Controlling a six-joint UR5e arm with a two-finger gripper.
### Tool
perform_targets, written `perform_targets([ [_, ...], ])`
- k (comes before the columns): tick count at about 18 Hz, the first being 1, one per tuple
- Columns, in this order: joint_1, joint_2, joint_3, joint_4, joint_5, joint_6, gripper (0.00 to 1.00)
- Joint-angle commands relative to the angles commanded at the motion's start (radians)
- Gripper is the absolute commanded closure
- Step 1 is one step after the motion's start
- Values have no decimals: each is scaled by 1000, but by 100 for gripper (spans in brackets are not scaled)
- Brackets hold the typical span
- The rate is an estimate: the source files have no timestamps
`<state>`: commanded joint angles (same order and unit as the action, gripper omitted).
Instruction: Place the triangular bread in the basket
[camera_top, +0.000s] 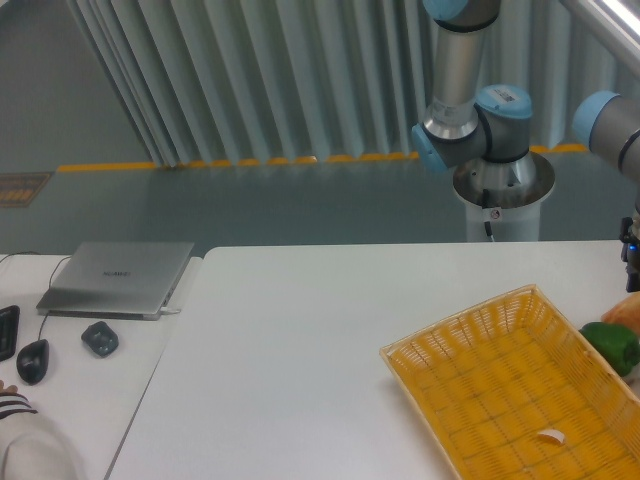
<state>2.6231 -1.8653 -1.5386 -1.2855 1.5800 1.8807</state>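
- You see the triangular bread only as a golden-brown piece at the right edge of the picture, cut off by the frame. It is outside the basket, just beyond its far right corner.
- Directly below the bread lies a green pepper, touching or nearly touching it; you cannot tell which. The pepper is just beside the right rim of the basket.
- The basket is bright yellow and woven, with flared sides. It stands at an angle on the white worktop, and its lower part runs out of the picture.
- Inside the basket, near the lower edge, you see a small white scrap.
- The tool shows only as a dark part at the right edge, above the bread. You cannot tell if its fingers are apart or together.
- The arm rises from its base behind the worktop.
- On the separate table at the left you find a closed grey laptop, a black mouse and a small dark object.
- A sleeve with a striped cuff is in the lower left corner.
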Motion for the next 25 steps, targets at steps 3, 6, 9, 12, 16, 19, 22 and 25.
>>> perform_targets([
  [3,0,0,0,0,0,2,0],
  [6,-2,3,-3,0,2,0,0],
  [9,11,21,-38,3,8,-14,0],
  [12,54,37,-58,58,9,-3,0],
  [16,74,38,-89,57,6,0,0],
  [19,115,40,-144,60,0,35,0],
  [22,127,38,-149,58,9,83,0],
  [25,115,35,-153,58,15,78,0],
])
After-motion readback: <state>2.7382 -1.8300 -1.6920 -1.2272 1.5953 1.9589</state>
